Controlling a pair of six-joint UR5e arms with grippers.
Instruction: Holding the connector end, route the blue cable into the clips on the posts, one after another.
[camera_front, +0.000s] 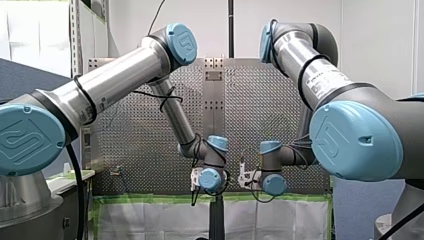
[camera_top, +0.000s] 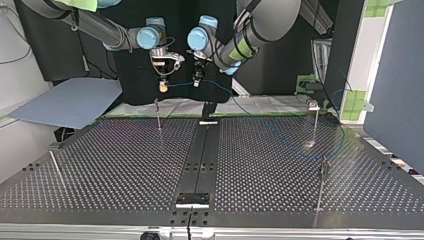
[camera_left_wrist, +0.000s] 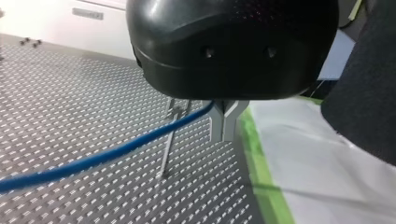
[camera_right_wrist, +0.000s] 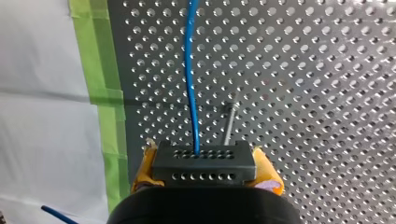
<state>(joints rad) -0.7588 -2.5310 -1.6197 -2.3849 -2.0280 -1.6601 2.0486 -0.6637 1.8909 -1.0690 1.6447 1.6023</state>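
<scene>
In the right wrist view my right gripper (camera_right_wrist: 205, 173) has its yellow pads (camera_right_wrist: 145, 164) shut on a black connector block (camera_right_wrist: 204, 162), and the blue cable (camera_right_wrist: 190, 84) runs out of that block ahead of it. In the left wrist view the metal fingers of my left gripper (camera_left_wrist: 225, 133) are shut on the blue cable (camera_left_wrist: 116, 151), which trails away over the table. In the top view both grippers hang side by side above the table's far edge. My right gripper (camera_top: 163, 86) is at the left and my left gripper (camera_top: 198, 79) at the right, with a short run of cable (camera_top: 182, 84) between them.
Thin posts stand on the perforated table (camera_top: 125, 165): one (camera_top: 158, 114) below my right gripper, one with a clip (camera_top: 315, 122) at the top view's right, another (camera_top: 322, 187) nearer the camera, and a leaning one (camera_top: 54, 162) at the left. Green tape (camera_right_wrist: 100, 93) marks the table's edge.
</scene>
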